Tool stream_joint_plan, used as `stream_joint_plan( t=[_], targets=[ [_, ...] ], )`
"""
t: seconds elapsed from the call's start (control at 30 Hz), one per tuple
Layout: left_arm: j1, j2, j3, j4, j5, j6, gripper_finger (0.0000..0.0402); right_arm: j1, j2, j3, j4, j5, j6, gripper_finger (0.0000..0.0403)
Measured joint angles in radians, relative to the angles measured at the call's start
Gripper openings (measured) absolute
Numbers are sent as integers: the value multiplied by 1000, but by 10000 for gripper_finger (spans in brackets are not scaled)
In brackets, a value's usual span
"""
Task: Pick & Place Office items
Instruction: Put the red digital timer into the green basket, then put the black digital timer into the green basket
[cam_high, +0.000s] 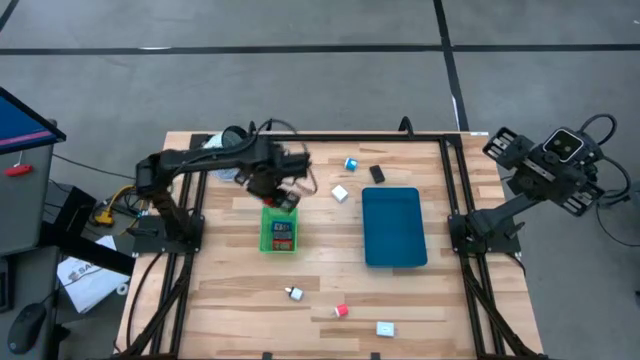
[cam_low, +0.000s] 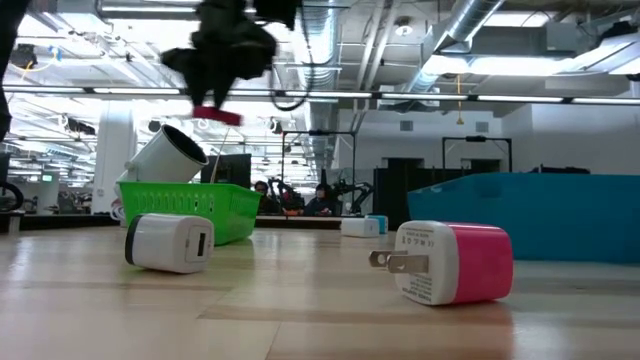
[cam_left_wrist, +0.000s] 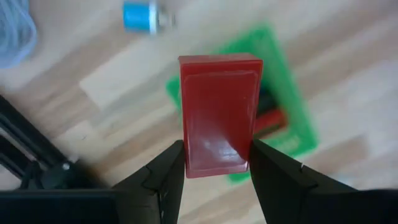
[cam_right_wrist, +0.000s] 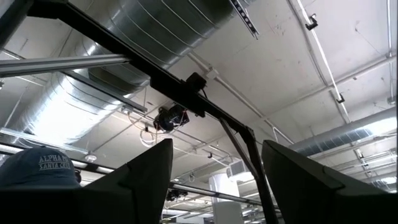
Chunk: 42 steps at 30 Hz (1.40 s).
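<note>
My left gripper (cam_high: 283, 195) hangs above the far end of the green tray (cam_high: 278, 230), shut on a flat red block (cam_left_wrist: 219, 112). The low view shows the gripper (cam_low: 222, 95) and block (cam_low: 218, 115) well above the tray (cam_low: 190, 205). The tray holds red and black items (cam_left_wrist: 270, 118). Loose office items lie on the table: a blue-white one (cam_high: 351, 163), a black one (cam_high: 376, 174) and a white one (cam_high: 340, 193). Near the front lie a small white one (cam_high: 294, 293), a pink one (cam_high: 341, 311) and a white one (cam_high: 385, 328). My right gripper (cam_right_wrist: 217, 149) is open and empty, parked off the table's right edge (cam_high: 510, 148) and pointing at the ceiling. My left gripper pinches the red block's two long sides (cam_left_wrist: 189, 158) between its two fingers (cam_left_wrist: 168, 168), at one end of the block. The fingers point down from above and stand at right angles to the block's length. The block is lifted clear above the green tray.
A dark blue tray (cam_high: 393, 226) lies right of the green one. A white cylinder (cam_low: 165, 155) lies behind the green tray. A white charger (cam_low: 170, 243) and a pink-white charger (cam_low: 450, 262) lie close to the low camera. People sit in the room far behind.
</note>
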<state>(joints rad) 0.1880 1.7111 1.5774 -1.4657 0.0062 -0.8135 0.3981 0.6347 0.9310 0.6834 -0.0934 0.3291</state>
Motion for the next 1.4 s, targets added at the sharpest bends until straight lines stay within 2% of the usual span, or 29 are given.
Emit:
stream_joint_plan(
  t=[0.07,0.2,0.3,0.37,0.6,0.9,1.4],
  targets=[
    [-30,-60,-107,33,23,16,159,0,9,0,1,18,-2,240],
    [-78,-172,-296,214,52,16,159,1,21,0,8,51,-15,240],
    [-102,-199,-376,329,81,3,159,0,28,0,13,76,-22,240],
    [-113,-192,-405,347,89,13,159,1,29,0,13,96,-24,240],
    [-117,-127,-431,489,90,87,159,0,38,1,13,131,-52,240],
    [-108,-50,-431,506,97,201,161,1,62,1,13,171,-68,240],
    [-73,-123,-431,546,95,242,252,1,65,1,23,173,-68,240]
  ],
)
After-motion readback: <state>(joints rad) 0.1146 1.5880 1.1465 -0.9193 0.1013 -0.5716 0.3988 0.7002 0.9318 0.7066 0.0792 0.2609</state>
